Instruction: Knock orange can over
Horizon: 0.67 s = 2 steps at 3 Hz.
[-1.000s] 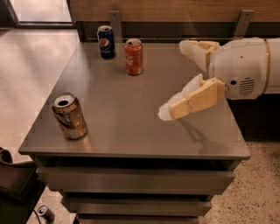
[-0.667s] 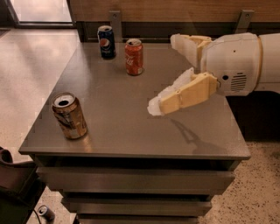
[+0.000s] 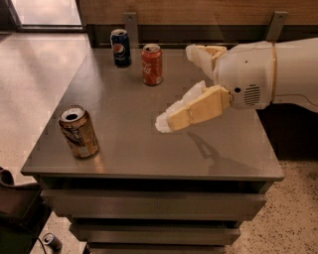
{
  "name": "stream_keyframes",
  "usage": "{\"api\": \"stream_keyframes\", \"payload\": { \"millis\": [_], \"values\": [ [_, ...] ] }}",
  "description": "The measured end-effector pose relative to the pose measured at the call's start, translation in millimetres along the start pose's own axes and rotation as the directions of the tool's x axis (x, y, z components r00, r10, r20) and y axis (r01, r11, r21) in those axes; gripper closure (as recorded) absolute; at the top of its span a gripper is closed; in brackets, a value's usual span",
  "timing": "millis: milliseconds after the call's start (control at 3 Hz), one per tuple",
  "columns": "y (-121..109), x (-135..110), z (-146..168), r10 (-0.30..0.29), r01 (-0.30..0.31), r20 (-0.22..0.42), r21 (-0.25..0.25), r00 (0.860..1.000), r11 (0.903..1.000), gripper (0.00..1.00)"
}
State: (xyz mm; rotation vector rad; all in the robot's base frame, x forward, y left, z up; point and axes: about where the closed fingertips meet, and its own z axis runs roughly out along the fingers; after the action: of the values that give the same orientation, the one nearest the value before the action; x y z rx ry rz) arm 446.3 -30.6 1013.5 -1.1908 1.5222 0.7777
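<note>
Orange can [image 3: 78, 131] – upright, front-left corner of grey table [image 3: 119, 144]
Gripper [image 3: 174, 87] – above table centre, fingers spread wide, holding nothing, well apart from orange can
Red can [image 3: 152, 64], blue can [image 3: 120, 47] – upright, far edge

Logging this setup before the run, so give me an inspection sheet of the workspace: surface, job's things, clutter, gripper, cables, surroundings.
Surface: grey table, flat, carrying three cans.
Job's things: orange can, upright, front left corner, nothing touching it.
Clutter: Coke can and Pepsi can, upright at the back, apart from each other.
Grippers: gripper open, over the table's right half, well apart from the orange can.
Cables: nothing seen on the table.
Surroundings: drawers below the table, pale floor at left, wood wall behind.
</note>
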Motion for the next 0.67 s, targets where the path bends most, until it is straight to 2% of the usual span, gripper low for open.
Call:
{"api": "stream_keyframes", "payload": {
  "millis": [333,667],
  "values": [
    [-7.1,22.7,30.0,0.026,-0.025,-0.037,0.020,0.999,0.9995,0.00],
    [-10.7,44.7,57.3,0.052,-0.051,-0.029,0.026,0.998,0.9983,0.00]
  ]
}}
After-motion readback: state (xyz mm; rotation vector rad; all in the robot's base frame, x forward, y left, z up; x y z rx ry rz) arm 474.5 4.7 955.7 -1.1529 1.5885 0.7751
